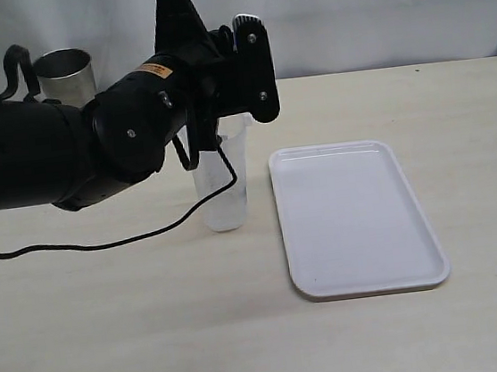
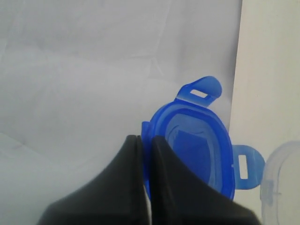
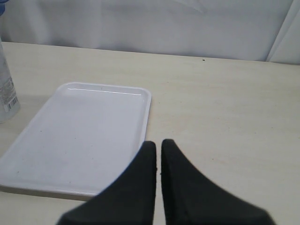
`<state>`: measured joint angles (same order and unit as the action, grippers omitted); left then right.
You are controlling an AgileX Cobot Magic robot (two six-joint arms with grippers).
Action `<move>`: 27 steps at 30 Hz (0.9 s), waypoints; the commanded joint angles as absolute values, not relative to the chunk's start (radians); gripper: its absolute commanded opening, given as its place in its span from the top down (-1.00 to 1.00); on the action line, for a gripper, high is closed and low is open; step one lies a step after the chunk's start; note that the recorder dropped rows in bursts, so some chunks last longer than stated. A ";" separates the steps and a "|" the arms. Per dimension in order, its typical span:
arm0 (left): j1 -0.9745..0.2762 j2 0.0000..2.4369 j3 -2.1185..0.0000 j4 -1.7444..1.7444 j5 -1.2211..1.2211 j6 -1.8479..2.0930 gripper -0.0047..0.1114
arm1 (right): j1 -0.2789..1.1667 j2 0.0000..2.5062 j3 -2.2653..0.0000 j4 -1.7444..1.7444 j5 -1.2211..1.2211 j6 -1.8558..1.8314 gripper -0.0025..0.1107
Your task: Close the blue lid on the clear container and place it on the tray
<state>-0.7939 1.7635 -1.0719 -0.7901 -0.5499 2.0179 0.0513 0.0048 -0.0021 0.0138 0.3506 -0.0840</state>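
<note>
The blue lid [image 2: 197, 150] is up in the air, clamped by its edge in the left gripper [image 2: 144, 138]. Jaws are narrow, pinched tight on the lid's rim. 2 snap flaps show in the left wrist view, w/ the lid's face turned toward the camera. Below it the clear container [image 1: 222, 189] stands upright on the table [image 1: 114, 345], lid not yet on. Its rim sits near 1 flap, apart from it. In the exterior view the left arm [image 1: 48, 164] reaches across above the container and hides the lid.

The tray [image 1: 355, 219] lies flat just right of the container, w/ a small gap between them. The right gripper [image 3: 157, 143] hangs over the table near the tray's edge, jaws pressed together. A steel cup [image 1: 65, 77] stands back left, behind the arm, well apart from the container. A black cable [image 1: 103, 245] loops down from the arm in front of the container.
</note>
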 commanded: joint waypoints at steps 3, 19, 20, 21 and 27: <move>-0.827 1.739 -1.071 -0.812 -0.586 1.991 0.92 | 0.047 0.000 0.000 0.018 0.346 -0.081 0.88; -0.827 1.738 -1.071 -0.851 -0.565 1.991 0.92 | 0.047 0.000 0.000 0.018 0.346 -0.081 0.88; -0.827 1.738 -1.071 -0.856 -0.565 1.993 0.92 | 0.047 0.000 0.000 0.018 0.346 -0.081 0.88; -0.827 1.738 -1.071 -0.864 -0.565 1.995 0.92 | 0.047 0.000 0.000 0.018 0.346 -0.081 0.88; -0.827 1.738 -1.071 -0.868 -0.544 1.995 0.92 | 0.047 0.000 0.000 0.018 0.346 -0.081 0.88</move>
